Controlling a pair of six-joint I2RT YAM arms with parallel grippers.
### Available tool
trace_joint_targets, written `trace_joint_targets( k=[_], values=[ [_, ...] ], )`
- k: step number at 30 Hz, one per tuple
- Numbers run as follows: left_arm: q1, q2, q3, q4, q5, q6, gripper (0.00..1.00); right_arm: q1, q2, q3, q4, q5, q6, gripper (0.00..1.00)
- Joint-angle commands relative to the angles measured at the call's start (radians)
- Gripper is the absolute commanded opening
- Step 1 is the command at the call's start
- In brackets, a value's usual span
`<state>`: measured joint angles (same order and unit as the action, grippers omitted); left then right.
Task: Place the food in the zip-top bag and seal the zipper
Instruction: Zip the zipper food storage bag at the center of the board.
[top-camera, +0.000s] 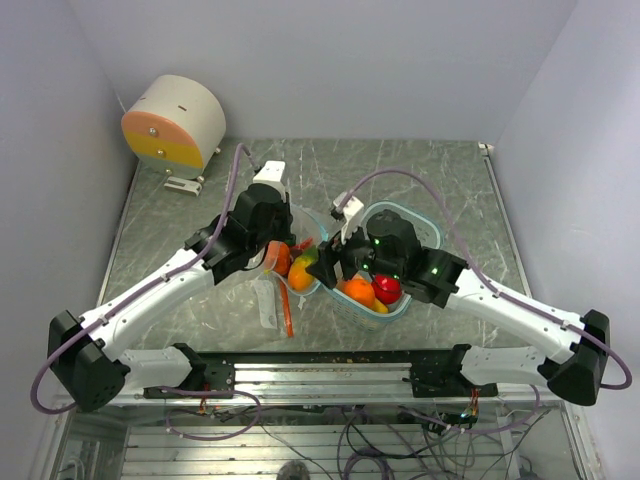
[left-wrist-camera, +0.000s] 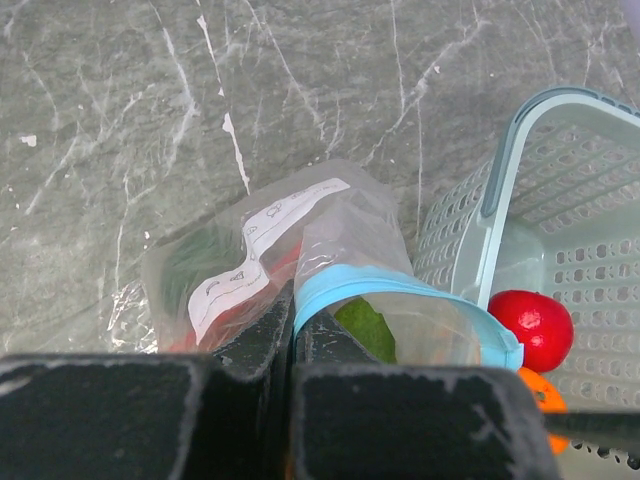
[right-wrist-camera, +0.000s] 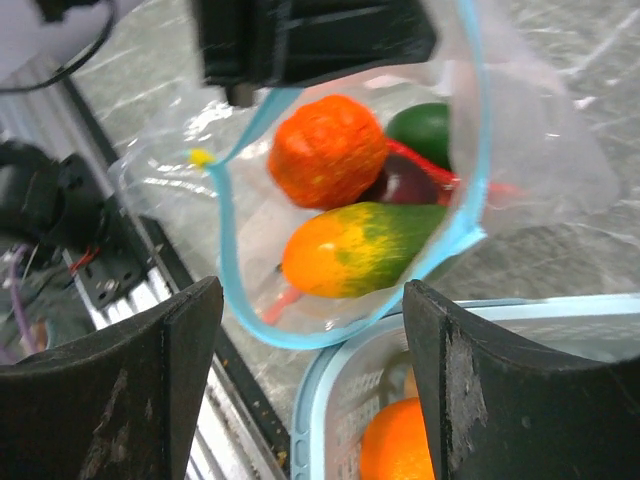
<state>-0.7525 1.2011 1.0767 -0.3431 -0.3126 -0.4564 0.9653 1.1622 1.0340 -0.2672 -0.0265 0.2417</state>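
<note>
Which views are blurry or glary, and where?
Top external: even light, sharp, soft shadows only. Left wrist: the black left gripper is a blurred mass along the bottom; faint glare on the clear blue-zippered plastic bag; grey marble table crisp. Right wrist: the black right gripper is defocused, glossy toy fruits in the bag slightly soft.

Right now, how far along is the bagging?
Done: several fruits sit in the bag. In hand: left gripper holds its mouth open; right gripper hovers open, empty. Left: orange fruit, red fruit and yellow fruit in the tub, then the zipper.
</note>
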Motion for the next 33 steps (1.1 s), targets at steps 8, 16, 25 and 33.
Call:
trace_joint_targets(
  k=[8, 16, 25, 33],
  values=[
    [-0.001, 0.023, 0.043, 0.036, -0.010, 0.010, 0.07, 0.084, 0.088, -0.013, 0.117, -0.276, -0.107, 0.60],
    [-0.002, 0.020, 0.049, 0.027, -0.013, 0.009, 0.07, 0.132, 0.200, -0.006, 0.196, -0.126, -0.115, 0.59],
    [-0.002, 0.019, 0.052, 0.025, -0.006, 0.009, 0.07, 0.132, 0.222, -0.083, 0.352, -0.036, -0.095, 0.49],
    [-0.002, 0.027, 0.054, 0.022, -0.011, 0.012, 0.07, 0.132, 0.233, -0.097, 0.387, -0.088, -0.069, 0.42]
  ],
)
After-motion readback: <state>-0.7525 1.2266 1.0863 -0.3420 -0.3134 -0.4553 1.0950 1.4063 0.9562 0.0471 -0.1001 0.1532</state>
